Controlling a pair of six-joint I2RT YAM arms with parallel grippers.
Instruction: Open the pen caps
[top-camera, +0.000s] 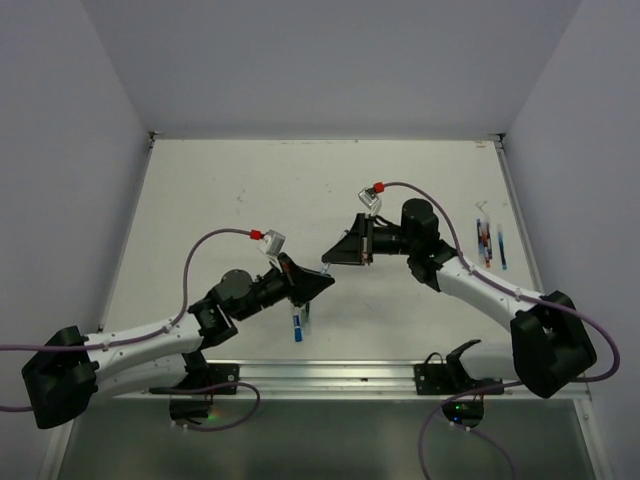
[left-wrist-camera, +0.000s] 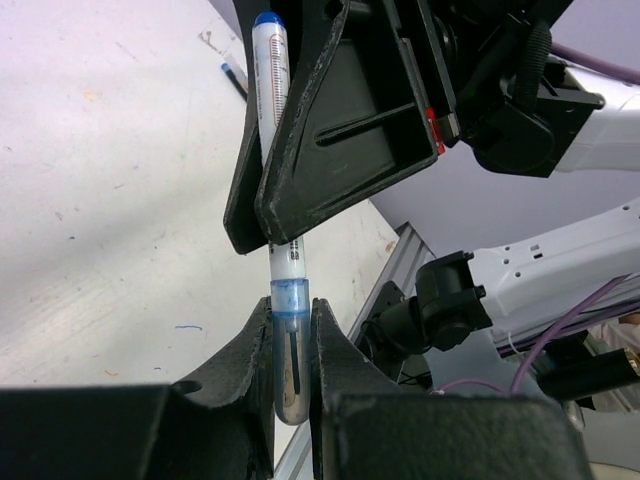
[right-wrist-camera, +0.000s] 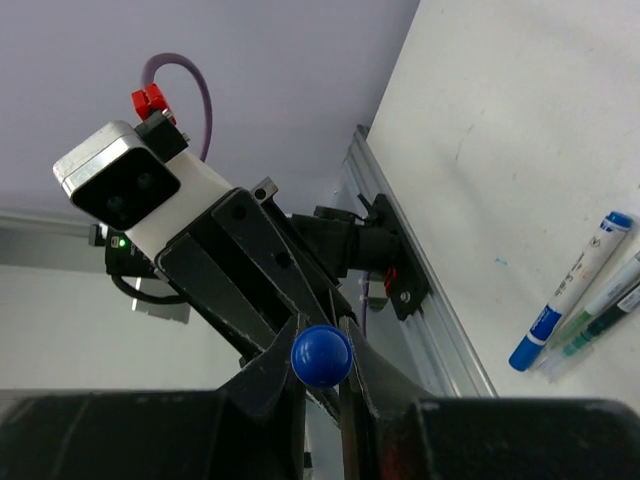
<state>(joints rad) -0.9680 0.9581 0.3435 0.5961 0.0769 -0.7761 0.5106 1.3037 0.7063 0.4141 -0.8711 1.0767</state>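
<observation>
Left wrist | left gripper (left-wrist-camera: 290, 318) clamps pen cap (left-wrist-camera: 288, 365) | right gripper (left-wrist-camera: 258, 240) clamps pen (left-wrist-camera: 268, 80) | print (left-wrist-camera: 291, 262) unreadable

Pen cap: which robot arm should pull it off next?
Left, probably. The left gripper is shut on the clear cap, so it can pull away, while the right gripper clamps the pen barrel and can hold it steady.
</observation>
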